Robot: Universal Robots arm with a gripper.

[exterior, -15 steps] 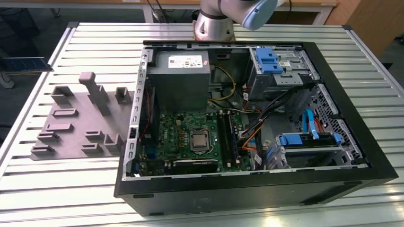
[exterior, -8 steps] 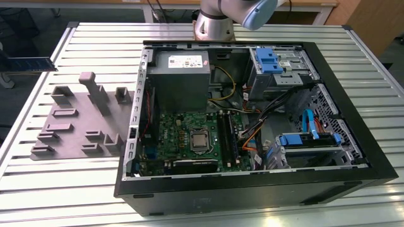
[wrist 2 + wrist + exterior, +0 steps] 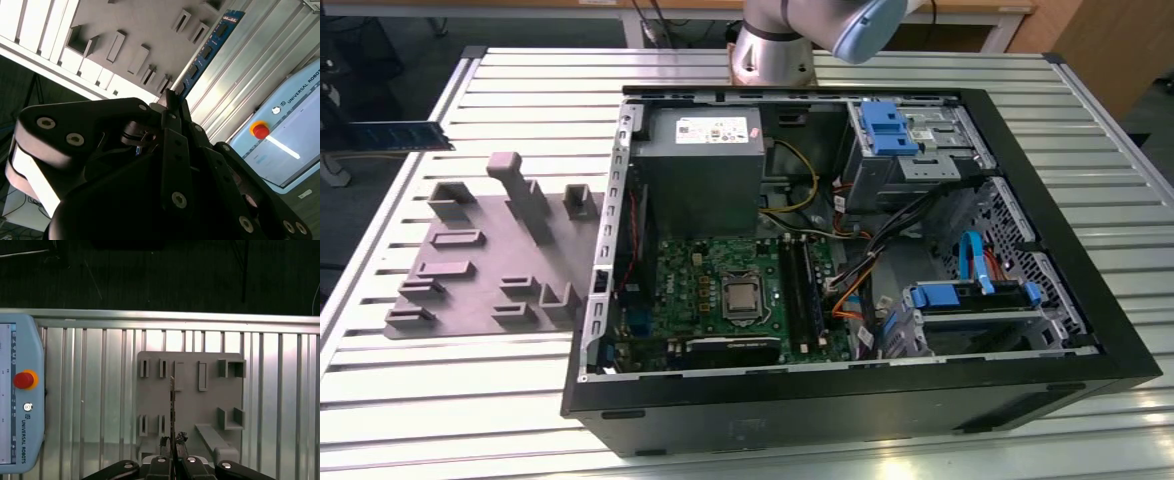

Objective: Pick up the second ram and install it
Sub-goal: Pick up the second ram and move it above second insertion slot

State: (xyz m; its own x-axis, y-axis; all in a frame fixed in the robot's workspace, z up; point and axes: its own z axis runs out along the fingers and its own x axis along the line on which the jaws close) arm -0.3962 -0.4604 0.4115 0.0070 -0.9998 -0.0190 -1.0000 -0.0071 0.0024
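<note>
Item: second ram (image 3: 172, 400), pinched near the middle between jaws of gripper (image 3: 173, 441), long axis level, crosswise to fingers, held clear of grey holder tray (image 3: 210, 402).

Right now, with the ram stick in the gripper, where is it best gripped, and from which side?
Probably as held: the gripper pinches the second ram across its flat faces near mid-length, coming from above, over its long edge. The board is thin, so only the faces give grip area.
</note>
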